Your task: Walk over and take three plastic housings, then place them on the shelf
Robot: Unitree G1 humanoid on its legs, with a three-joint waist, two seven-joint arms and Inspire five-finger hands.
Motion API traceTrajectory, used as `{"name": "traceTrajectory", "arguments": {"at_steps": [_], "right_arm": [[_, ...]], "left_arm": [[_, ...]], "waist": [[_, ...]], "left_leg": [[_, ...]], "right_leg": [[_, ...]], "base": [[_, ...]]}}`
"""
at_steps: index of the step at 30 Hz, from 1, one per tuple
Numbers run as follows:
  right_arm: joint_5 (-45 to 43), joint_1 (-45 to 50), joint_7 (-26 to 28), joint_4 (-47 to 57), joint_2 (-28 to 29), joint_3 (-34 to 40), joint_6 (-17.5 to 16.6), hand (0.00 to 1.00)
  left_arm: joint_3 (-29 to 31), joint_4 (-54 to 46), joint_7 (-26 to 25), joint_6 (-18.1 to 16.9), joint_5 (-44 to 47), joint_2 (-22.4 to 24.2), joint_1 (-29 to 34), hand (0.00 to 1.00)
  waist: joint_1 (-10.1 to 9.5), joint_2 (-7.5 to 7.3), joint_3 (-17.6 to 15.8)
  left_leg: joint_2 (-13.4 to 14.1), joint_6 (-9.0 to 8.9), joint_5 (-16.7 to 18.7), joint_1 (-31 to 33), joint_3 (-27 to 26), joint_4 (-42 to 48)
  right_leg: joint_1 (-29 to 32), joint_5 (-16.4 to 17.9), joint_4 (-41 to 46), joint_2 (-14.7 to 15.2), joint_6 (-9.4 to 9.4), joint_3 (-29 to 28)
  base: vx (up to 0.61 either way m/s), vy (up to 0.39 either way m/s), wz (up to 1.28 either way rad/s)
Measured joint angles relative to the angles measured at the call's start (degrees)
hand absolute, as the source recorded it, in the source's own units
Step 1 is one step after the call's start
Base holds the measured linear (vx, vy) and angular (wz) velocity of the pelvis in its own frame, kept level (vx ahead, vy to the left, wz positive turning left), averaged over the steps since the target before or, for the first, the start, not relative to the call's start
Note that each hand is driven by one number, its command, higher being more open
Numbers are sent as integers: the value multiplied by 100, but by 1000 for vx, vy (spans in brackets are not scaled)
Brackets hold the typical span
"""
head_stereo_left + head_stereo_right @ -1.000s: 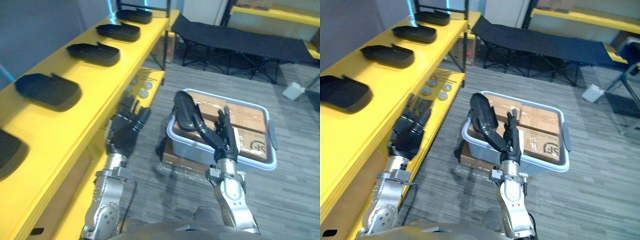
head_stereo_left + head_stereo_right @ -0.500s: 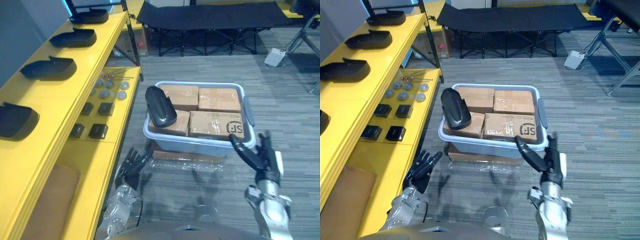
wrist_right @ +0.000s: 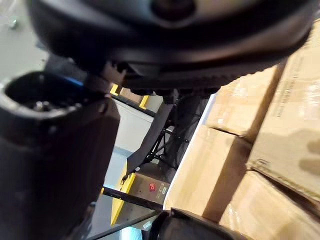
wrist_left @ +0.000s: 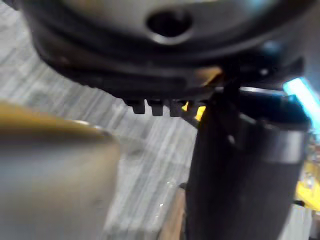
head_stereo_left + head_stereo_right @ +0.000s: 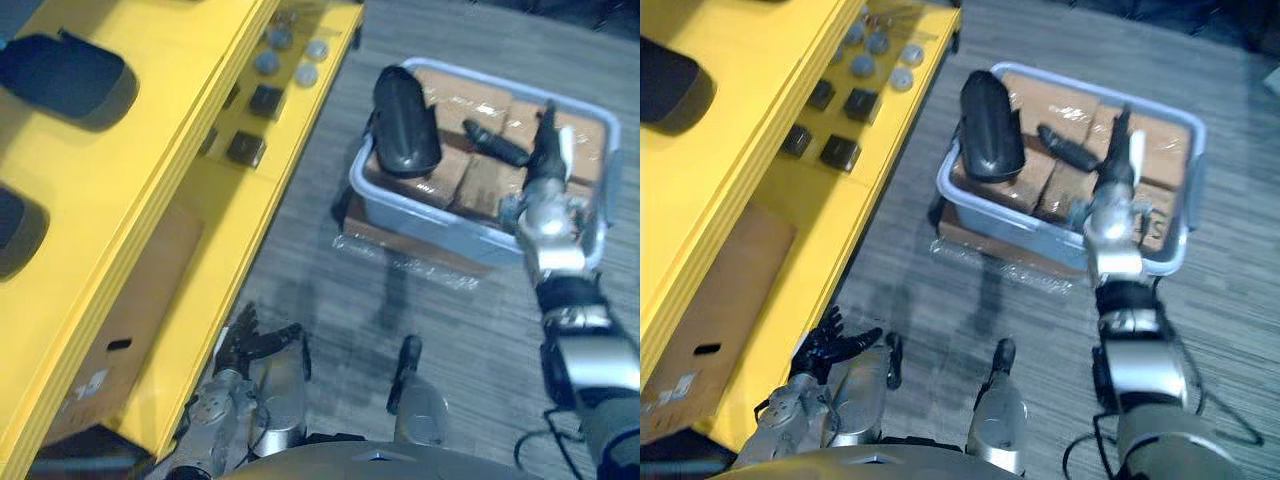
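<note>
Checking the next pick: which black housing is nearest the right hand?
The housing on the boxes in the grey bin, beside the right hand; the others lie on the yellow shelf.

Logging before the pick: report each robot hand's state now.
Left robot hand: open, holding nothing.
Right robot hand: open, holding nothing.

Right arm stretched forward. Right hand (image 5: 547,160) upright, fingers straight and together, thumb splayed wide to one side. Left arm hangs low. Left hand (image 5: 250,342) loose, fingers slightly spread, holding nothing.
</note>
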State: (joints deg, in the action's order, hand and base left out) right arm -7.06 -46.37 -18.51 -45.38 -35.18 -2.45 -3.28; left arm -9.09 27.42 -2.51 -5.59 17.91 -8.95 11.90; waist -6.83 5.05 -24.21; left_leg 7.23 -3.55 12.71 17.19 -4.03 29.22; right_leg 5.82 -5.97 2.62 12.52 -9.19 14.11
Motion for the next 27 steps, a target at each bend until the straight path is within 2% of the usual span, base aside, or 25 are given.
{"name": "traceTrajectory", "arguments": {"at_steps": [6, 8, 9, 11, 16, 17, 19, 20, 27], "right_arm": [[1, -1004, -273, -689, -282, -387, 514, 100], [-3, -1335, -226, -983, -538, -509, 770, 100], [-5, -1412, -203, -1055, -580, -509, 826, 100], [-2, -1677, -140, -1274, -780, -514, 1069, 100], [2, -1884, -36, -1649, -895, -682, 1552, 100], [7, -1946, 41, -1769, -1023, -728, 1754, 100], [85, -2045, 154, -1859, -1081, -732, 1941, 100], [242, -2047, 259, -1916, -1138, -789, 2041, 0], [1295, -2042, 959, -2023, -1738, -1188, 2547, 0]], "left_arm": [[-37, 197, 191, -407, 293, 4, -70, 100], [-58, 255, 312, -430, 725, 8, -149, 100], [-60, 258, 340, -432, 744, 8, -152, 100], [-74, 391, 399, -429, 856, 8, -295, 100], [-83, 812, 407, -450, 1118, 40, -376, 100], [-145, 830, 410, -477, 1130, 57, -465, 100], [-191, 860, 420, -543, 1150, 59, -509, 100], [-200, 865, 426, -563, 1201, 62, -510, 100], [-362, 928, 422, -589, 1568, 57, -562, 100]], "waist": [[-256, 39, -116], [-408, 116, -254], [-435, 124, -257], [-576, 284, -371], [-793, 433, -487], [-906, 495, -513], [-932, 532, -517], [-944, 540, -512], [-1096, 600, -473]], "left_leg": [[-66, 11, -29, 229, 276, 86], [-81, 12, -28, 353, 388, 182], [-89, 12, -29, 434, 419, 203], [-83, 12, -28, 655, 520, 348], [-95, 34, -37, 958, 536, 489], [-106, 50, -47, 1086, 537, 546], [-145, 88, -79, 1233, 540, 571], [-180, 103, -110, 1330, 541, 571], [-326, 151, -122, 1638, 620, 703]], "right_leg": [[49, -9, 2, 5, -5, 205], [82, -9, 36, 6, -5, 314], [135, -9, 46, 7, -5, 338], [317, -3, 223, 6, -2, 423], [701, 62, 554, 82, 33, 467], [858, 97, 664, 115, 32, 469], [1017, 107, 739, 163, 25, 480], [1112, 107, 764, 203, 24, 498], [1333, 134, 935, 372, -13, 633]], "base": [[12, 26, 17], [-19, 39, 18], [-30, 27, 19], [-48, 40, 14], [-66, 43, -2], [-88, 44, 1], [-78, 31, 2], [-74, 37, 5], [-49, 49, 11]]}}
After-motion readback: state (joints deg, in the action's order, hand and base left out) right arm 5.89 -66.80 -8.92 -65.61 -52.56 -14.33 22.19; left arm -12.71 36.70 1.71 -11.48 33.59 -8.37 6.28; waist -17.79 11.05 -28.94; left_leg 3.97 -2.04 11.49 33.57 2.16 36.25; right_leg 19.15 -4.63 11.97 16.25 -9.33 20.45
